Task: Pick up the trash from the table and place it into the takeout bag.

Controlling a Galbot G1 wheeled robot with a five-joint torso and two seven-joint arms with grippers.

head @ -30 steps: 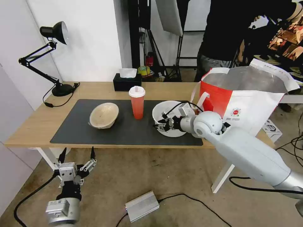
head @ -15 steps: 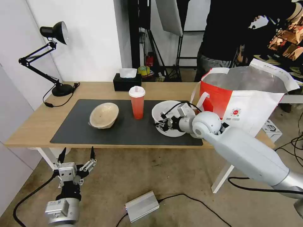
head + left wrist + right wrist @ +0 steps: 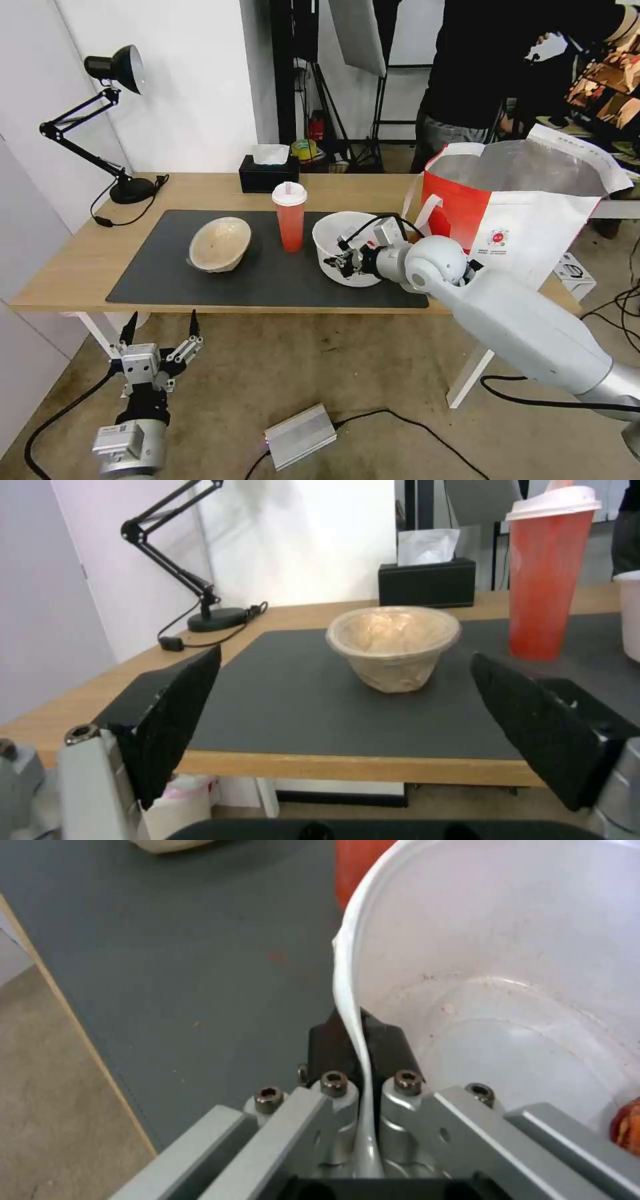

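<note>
The right gripper (image 3: 341, 259) pinches the near rim of the large white bowl (image 3: 343, 238). The right wrist view adds the detail — both black pads (image 3: 385, 1040) squeeze the thin wall between them, and a red scrap (image 3: 627, 1130) lies inside. The bowl sits tilted on the dark grey mat (image 3: 267, 280), close to the table's (image 3: 80, 260) front edge, beside the orange-red drink cup (image 3: 290, 217) and the takeout bag (image 3: 520, 207), whose mouth gapes wide. The left gripper (image 3: 160, 333) hangs in front of the table, fingers spread wide and empty — its wrist view faces the beige bowl (image 3: 392, 645), with bare mat around it.
</note>
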